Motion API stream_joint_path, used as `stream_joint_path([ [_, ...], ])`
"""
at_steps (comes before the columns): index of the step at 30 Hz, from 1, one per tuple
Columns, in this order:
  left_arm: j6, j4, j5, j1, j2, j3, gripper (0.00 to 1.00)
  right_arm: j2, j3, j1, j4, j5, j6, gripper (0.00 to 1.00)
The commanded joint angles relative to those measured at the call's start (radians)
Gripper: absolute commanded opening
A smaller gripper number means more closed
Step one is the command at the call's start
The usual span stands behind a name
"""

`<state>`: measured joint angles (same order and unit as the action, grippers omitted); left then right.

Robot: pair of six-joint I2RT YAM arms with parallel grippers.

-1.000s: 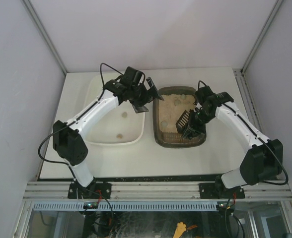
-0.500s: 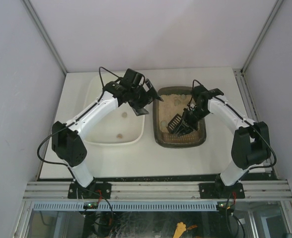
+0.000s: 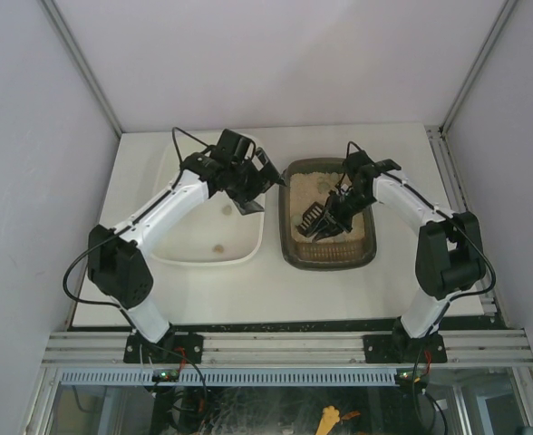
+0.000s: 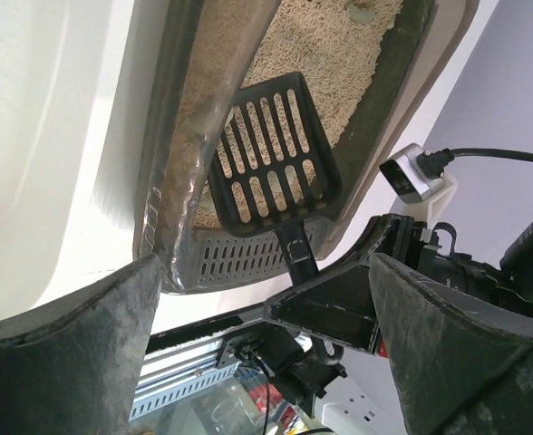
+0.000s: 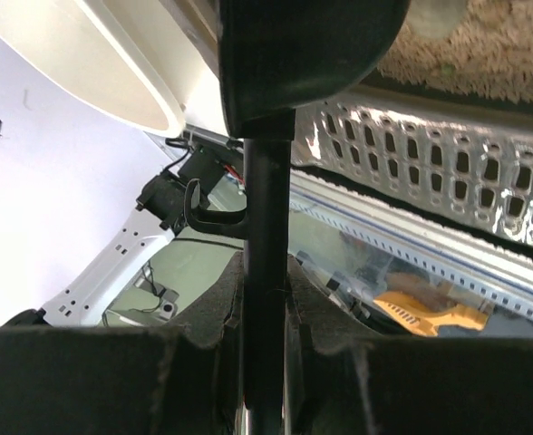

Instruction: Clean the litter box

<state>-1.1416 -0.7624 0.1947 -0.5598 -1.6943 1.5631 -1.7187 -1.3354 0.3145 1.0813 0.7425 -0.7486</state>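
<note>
Litter box beneath right claw.

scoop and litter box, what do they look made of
Scoop: likely black moulded plastic, matte, judging by its even slots and thin rim. Litter box: likely dark plastic, glossy and somewhat translucent; its wall shows sheen and light through it.

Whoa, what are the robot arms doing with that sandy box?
They are cleaning a litter box. The right gripper is shut on the handle of a black scoop, and the scoop's slotted end is above the litter. The left gripper is open at the box's edge, on the side of the white tub. Two small clumps lie in the tub.
</note>
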Motion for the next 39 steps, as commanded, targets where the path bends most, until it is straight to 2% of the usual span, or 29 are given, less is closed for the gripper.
stream_joint_path([
  [1, 0.007, 0.045, 0.014, 0.013, 0.064, -0.016, 1.0, 0.005, -0.017, 0.003, -0.184, 0.03, -0.006, 0.0],
  [8, 0.05, 0.039, 0.001, 0.015, 0.073, -0.003, 1.0, 0.068, 0.097, -0.005, -0.403, 0.066, 0.033, 0.0],
  [15, 0.174, -0.011, -0.079, 0.021, 0.089, 0.027, 1.0, 0.218, 0.351, -0.037, -0.657, 0.081, -0.003, 0.0],
  [21, 0.295, -0.035, -0.098, 0.03, 0.115, 0.008, 1.0, 0.306, 0.501, -0.048, -0.734, -0.017, 0.001, 0.0],
  [27, 0.429, -0.02, -0.125, 0.031, 0.185, -0.063, 1.0, 0.447, 0.702, -0.093, -0.916, -0.034, -0.06, 0.0],
  [31, 0.564, -0.053, -0.26, 0.031, 0.215, -0.026, 1.0, 0.568, 0.795, -0.113, -1.021, -0.029, -0.061, 0.0],
  [35, 0.69, -0.062, -0.473, 0.036, 0.241, 0.034, 1.0, 0.68, 0.902, -0.13, -1.227, 0.014, -0.107, 0.0],
  [39, 0.727, -0.033, -0.524, 0.068, 0.285, 0.021, 1.0, 0.785, 1.023, -0.17, -1.429, 0.026, -0.183, 0.0],
])
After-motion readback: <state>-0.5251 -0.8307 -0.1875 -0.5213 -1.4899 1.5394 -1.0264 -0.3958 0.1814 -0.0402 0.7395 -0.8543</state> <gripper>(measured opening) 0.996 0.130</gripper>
